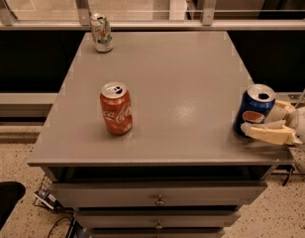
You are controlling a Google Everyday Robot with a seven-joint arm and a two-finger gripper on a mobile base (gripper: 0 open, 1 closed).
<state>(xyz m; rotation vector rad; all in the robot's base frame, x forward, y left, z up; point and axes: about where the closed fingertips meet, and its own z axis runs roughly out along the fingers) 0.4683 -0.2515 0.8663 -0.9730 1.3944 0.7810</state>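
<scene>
A blue Pepsi can [255,107] stands upright at the table's right edge, near the front corner. My gripper [257,122] reaches in from the right and is shut on it. One pale finger [266,133] lies across the can's front and lower side, and the other sits behind the can. A red Coca-Cola can [116,108] stands upright left of centre, far from the gripper. At the back left corner stands a white and green can [101,32].
The grey table [167,73] has drawers [157,200] under its front edge. A metal railing and glass panels [142,4] run along the back. Cables lie on the speckled floor [43,202] at lower left.
</scene>
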